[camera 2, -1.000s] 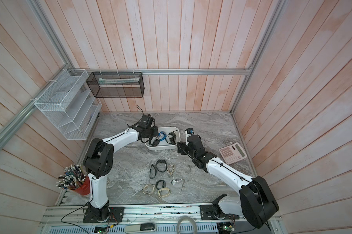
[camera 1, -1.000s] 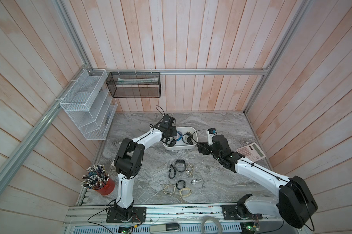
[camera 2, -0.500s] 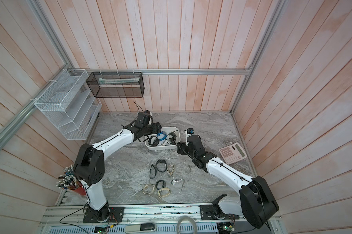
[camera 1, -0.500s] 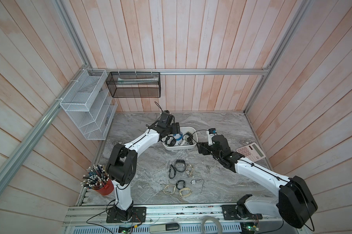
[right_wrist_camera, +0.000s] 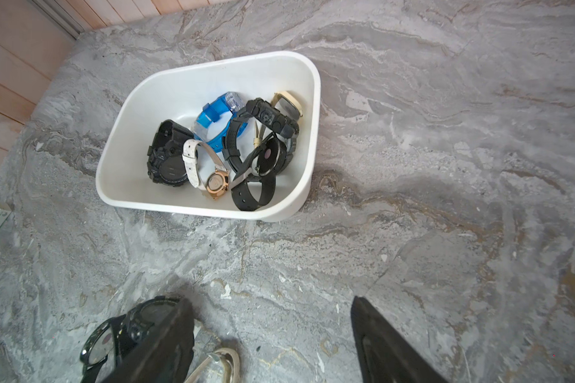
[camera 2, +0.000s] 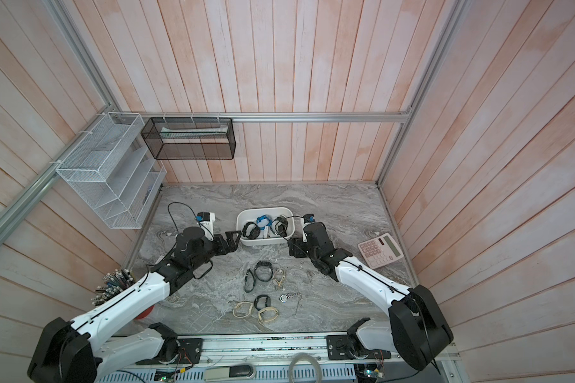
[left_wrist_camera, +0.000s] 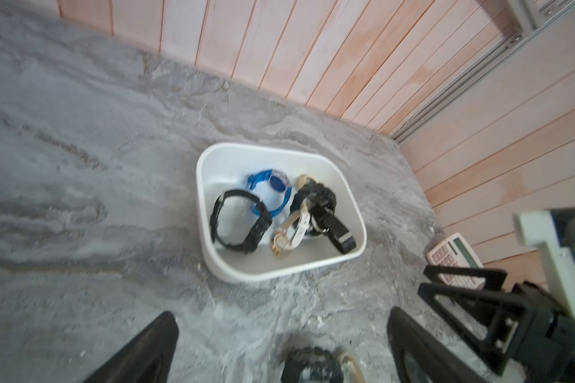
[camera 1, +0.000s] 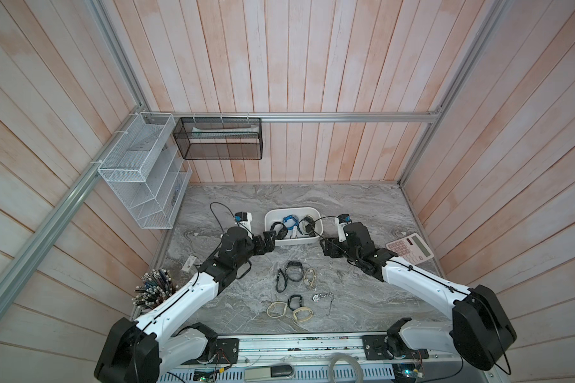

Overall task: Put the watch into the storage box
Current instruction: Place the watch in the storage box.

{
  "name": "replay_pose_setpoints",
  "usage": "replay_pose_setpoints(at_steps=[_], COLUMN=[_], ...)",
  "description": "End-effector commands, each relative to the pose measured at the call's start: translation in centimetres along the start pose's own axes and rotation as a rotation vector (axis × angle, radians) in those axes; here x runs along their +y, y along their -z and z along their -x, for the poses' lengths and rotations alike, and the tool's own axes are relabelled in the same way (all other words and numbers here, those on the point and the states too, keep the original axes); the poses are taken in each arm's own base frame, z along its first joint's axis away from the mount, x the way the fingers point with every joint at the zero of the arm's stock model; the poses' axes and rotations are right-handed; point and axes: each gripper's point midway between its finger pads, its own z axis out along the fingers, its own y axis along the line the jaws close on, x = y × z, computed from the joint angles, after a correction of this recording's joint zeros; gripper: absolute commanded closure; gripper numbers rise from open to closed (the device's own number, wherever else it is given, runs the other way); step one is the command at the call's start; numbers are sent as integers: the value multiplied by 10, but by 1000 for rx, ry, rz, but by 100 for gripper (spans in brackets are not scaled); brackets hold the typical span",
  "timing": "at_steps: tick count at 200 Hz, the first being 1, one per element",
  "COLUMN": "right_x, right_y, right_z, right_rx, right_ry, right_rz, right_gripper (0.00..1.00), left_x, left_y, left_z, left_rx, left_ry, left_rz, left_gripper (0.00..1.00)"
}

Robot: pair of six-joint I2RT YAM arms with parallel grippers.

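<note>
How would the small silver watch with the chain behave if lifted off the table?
The silver watch looks small and round, so probably light. Its thin chain lies loosely curved, so it would likely dangle and swing.

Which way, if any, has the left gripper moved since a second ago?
Yes: the left gripper has pulled back from over the storage box toward the robot's base, now open beside its near corner.

light: bright, even | shadows: soft | left wrist view: blurred
</note>
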Motion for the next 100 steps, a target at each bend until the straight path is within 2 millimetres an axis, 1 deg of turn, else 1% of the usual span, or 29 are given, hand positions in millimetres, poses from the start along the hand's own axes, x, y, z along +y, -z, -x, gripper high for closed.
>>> replay_pose_setpoints(at_steps=[1, 23, 57, 80, 100], right_x=[0, 6, 18, 24, 27], right_y=[-4, -7, -14, -18, -22], right_z=[-25, -40, -64, -75, -84], right_rx=[74, 121, 178, 222, 239], right_ry=[-9, -12, -2, -10, -17], right_rz=[-19, -21, -20, -17, -4], right_gripper=[25, 29, 38, 45, 49], left_x=[1, 3, 7, 6, 8], left_y=[12, 18, 21, 23, 25], left_z=[6, 1, -4, -5, -7], left_rx=[-75, -71, -57, -60, -64], left_ry=[39, 47, 49, 57, 52], left_rz=[-27, -25, -15, -22, -19], left_gripper=[0, 0, 0, 0, 0])
